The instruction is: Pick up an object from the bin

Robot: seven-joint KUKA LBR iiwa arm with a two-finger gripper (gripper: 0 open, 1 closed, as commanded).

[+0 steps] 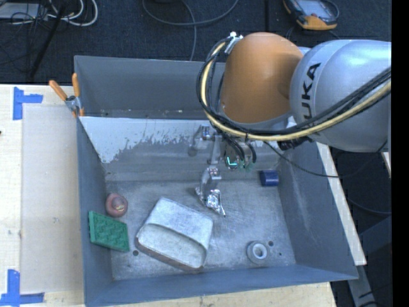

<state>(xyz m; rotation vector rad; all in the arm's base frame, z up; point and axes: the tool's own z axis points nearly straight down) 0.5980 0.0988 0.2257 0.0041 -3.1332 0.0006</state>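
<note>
My gripper [211,194] hangs under the arm's orange cover, over the middle of the bin, and points down at the floor. Its fingers stand close together, pinched on the top of a small crumpled silver foil piece [215,203]. The foil's lower end sits at or just above the bin floor. A pale grey padded block [176,233] with a brown underside lies just down-left of the foil, apart from it. A small blue block [269,178] rests to the right, near the bin's right wall.
A pink round cap [117,203] and a green scrub pad [107,230] lie at the left wall. A grey ring [257,251] sits at the front right. The arm and its cables overhang the bin's back right.
</note>
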